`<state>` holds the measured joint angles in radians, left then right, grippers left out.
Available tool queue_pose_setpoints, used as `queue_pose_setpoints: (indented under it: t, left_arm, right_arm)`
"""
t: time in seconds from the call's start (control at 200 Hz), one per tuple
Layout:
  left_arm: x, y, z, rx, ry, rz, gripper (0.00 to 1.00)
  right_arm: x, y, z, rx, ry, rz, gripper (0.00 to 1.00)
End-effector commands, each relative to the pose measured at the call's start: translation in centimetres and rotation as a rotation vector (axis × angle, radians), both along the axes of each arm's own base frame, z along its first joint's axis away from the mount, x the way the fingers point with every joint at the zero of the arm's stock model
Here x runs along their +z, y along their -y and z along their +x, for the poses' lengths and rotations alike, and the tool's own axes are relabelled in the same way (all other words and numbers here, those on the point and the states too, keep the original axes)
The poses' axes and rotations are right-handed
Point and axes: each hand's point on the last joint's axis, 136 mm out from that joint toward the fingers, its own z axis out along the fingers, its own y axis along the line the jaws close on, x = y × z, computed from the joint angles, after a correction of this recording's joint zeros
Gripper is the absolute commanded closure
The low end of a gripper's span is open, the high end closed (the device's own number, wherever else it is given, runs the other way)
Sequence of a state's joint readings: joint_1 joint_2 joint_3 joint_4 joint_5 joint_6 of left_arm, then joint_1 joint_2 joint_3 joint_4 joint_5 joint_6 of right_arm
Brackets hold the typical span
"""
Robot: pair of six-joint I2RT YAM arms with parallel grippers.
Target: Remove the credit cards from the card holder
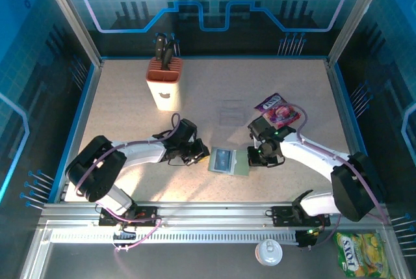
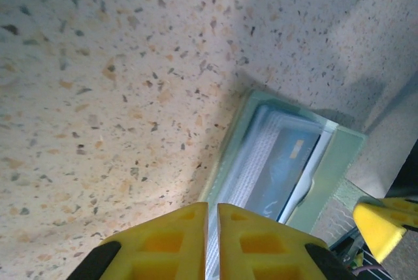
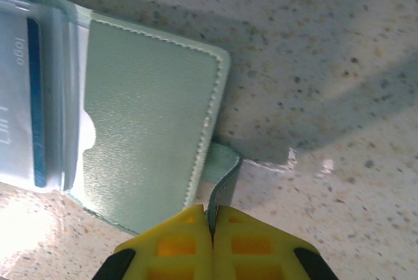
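Note:
The card holder [image 1: 241, 164] lies open and flat between my two grippers, pale grey-green. A blue credit card [image 1: 223, 160] sits in its left panel under a clear sleeve. My right gripper [image 1: 257, 157] [image 3: 212, 218] is shut on the holder's small tab [image 3: 223, 161] at the right edge. My left gripper [image 1: 199, 157] [image 2: 212, 207] has its jaws almost together at the holder's [image 2: 334, 162] left edge. A pale strip of the sleeve runs into the slit between them, and I cannot tell whether it is pinched. The card [image 2: 287, 162] shows beyond the fingers.
A tan knife block [image 1: 164, 84] stands at the back left. A purple snack packet [image 1: 278, 110] lies behind the right arm, with a clear plastic piece [image 1: 229, 113] beside it. A yellow packet [image 1: 364, 253] and a white lid [image 1: 268, 252] lie off the table's near edge.

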<state>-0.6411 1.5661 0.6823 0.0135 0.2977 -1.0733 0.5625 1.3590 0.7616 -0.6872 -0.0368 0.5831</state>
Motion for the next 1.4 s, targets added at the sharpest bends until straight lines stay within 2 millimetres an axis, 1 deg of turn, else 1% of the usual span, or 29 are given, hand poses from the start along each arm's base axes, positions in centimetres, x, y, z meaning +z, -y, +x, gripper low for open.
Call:
queue_pose_setpoints:
  t: [0.0,0.255,0.495,0.73,0.9,0.991,1.001,1.021,1.181,1.271,1.391]
  left_arm:
    - [0.1,0.6,-0.4,-0.029,-0.003,-0.023,0.87]
    - [-1.0,0.1,-0.9,-0.027,-0.025,-0.001,0.88]
    - [-1.4,-0.8,-1.1,-0.008,-0.038,0.018,0.89]
    - [-1.3,-2.0,-1.3,0.001,-0.035,0.037,0.91]
    - [-1.6,-3.1,-1.6,0.02,-0.042,0.058,0.91]
    - [-1.9,-3.5,-1.9,0.026,-0.047,0.065,0.92]
    - [-1.9,-3.6,-1.9,0.026,-0.047,0.064,0.91]
    - [-1.9,-3.6,-1.9,0.026,-0.048,0.065,0.92]
    - [-2.0,-4.0,-2.1,0.034,-0.049,0.071,0.92]
    - [-2.2,-4.1,-2.2,0.036,-0.055,0.075,0.92]
    - [-2.9,-4.5,-2.4,0.041,-0.075,0.093,0.92]
  right_arm:
    - [-0.4,-1.3,0.5,-0.001,-0.006,0.053,1.0]
    - [-1.1,-3.0,0.8,0.024,-0.022,0.075,1.0]
    - [-1.8,-5.0,0.5,0.046,-0.04,0.113,1.0]
    - [-1.1,-7.2,1.0,0.069,-0.027,0.173,1.0]
    - [-1.0,-8.0,1.7,0.088,-0.021,0.168,1.0]
    - [-1.1,-7.6,1.9,0.094,-0.019,0.136,1.0]
    - [-0.5,-7.9,2.5,0.095,-0.001,0.143,1.0]
    - [-0.3,-8.0,2.7,0.097,0.008,0.138,1.0]
    - [0.4,-7.2,3.5,0.1,0.032,0.093,1.0]
    - [0.9,-6.3,3.6,0.091,0.043,0.08,1.0]
    - [0.9,-4.5,3.2,0.057,0.044,0.061,1.0]
